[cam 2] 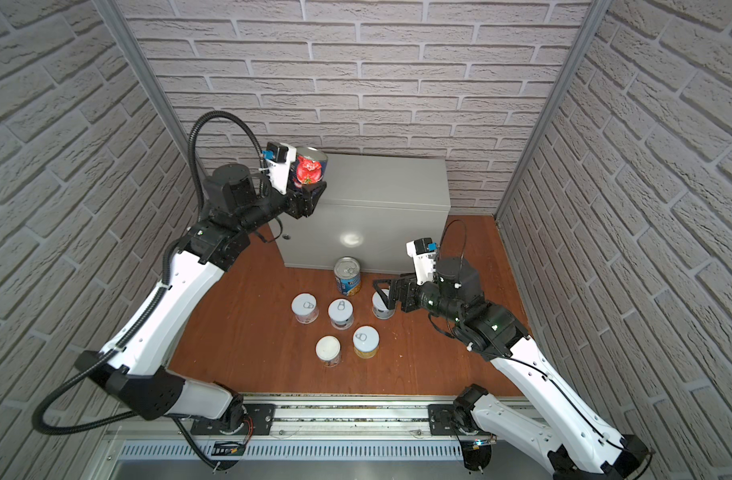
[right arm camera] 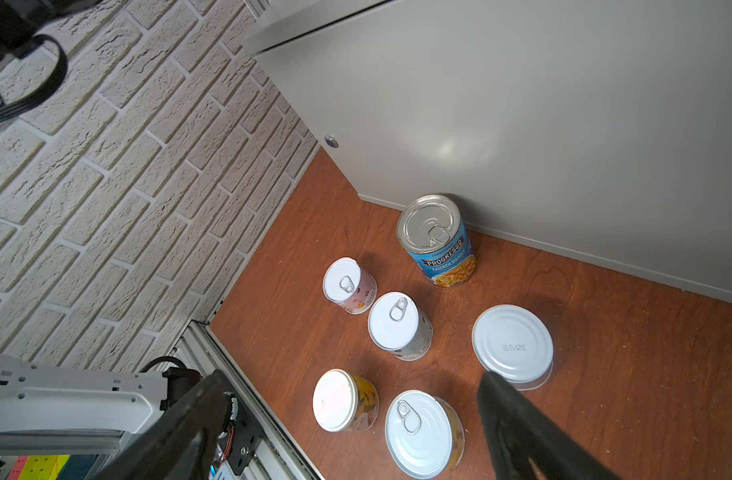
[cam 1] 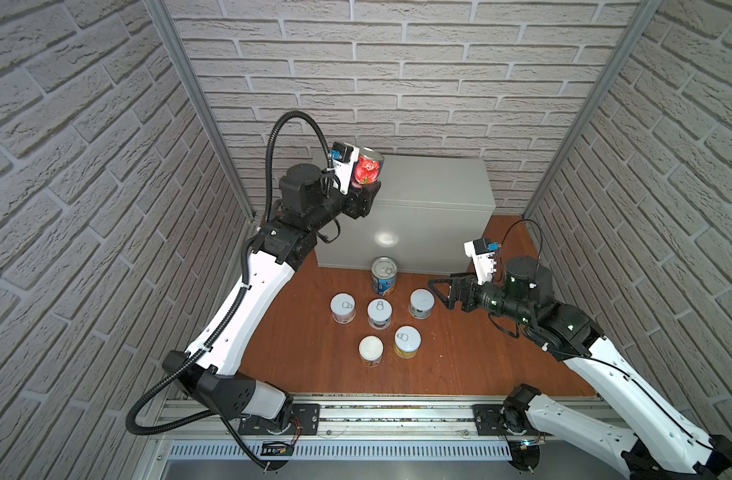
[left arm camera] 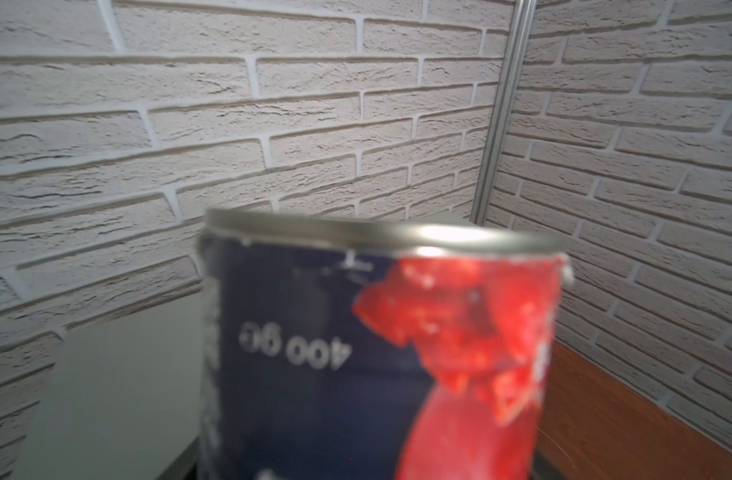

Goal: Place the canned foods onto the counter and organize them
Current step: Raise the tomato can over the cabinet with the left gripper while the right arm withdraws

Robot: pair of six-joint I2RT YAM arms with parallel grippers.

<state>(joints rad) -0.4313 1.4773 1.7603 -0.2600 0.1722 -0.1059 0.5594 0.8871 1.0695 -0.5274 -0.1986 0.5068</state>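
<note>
Left claw [cam 1: 365, 179] has a firm grip on the tomato can [cam 1: 368, 165], upside down, with the grey table [cam 1: 435, 183] top's corner right beside it. Right claw [cam 1: 435, 293] hangs wide open, well above the floor [cam 1: 459, 353], with a short white-topped can [cam 1: 421, 302] just ahead of it and the Progresso can [cam 1: 384, 277] a bit further.

In the left wrist view the tomato can [left arm camera: 380, 353] looms out of focus, its lower end cut off by the picture's edge (the label print smears). In a top view the right gripper [cam 2: 380, 295] covers part of a short pale can [cam 2: 382, 314]; its label is unreadably small.
</note>
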